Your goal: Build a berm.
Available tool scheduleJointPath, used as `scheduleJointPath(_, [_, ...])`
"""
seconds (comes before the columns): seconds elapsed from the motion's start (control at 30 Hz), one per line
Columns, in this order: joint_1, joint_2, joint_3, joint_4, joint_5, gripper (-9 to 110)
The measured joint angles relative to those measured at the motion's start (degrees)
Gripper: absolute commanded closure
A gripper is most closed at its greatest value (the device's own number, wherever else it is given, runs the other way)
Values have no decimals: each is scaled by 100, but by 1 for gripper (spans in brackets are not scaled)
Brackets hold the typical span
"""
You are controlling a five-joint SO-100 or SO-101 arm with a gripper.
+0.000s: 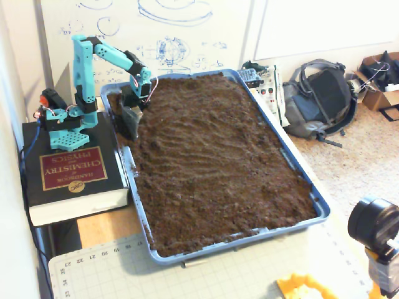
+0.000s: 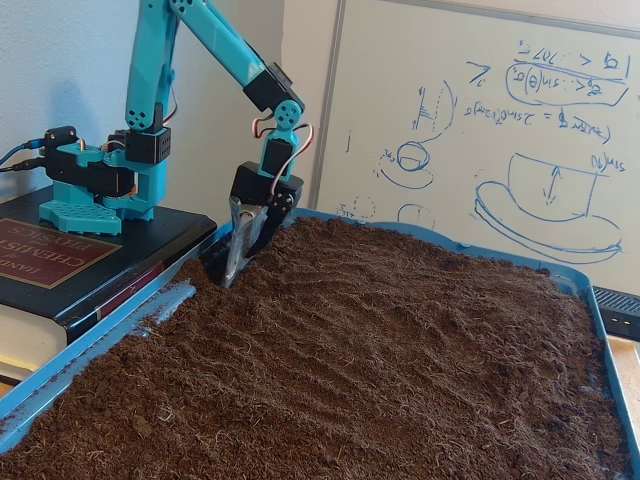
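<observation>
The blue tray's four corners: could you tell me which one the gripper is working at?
The far-left corner in a fixed view, next to the handbook the arm stands on. The gripper digs into the soil there; the tray's other corners lie untouched.

— What do we see at the gripper (image 2: 240, 262)?
— We see its tips sunk in the soil (image 2: 380, 350) by the blue tray (image 2: 60, 385) wall, jaws nearly together.
— And ahead of the jaws?
— Flat, rippled soil; no raised mound.
</observation>
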Motion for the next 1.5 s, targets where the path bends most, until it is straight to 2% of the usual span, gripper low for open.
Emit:
scheduleJointPath(0.63, [44, -633, -835, 18, 0, 101])
scheduleJointPath(1.23, [1046, -642, -1345, 18, 0, 101])
scheduleJointPath(1.5, [1151, -1731, -2426, 62, 0, 101])
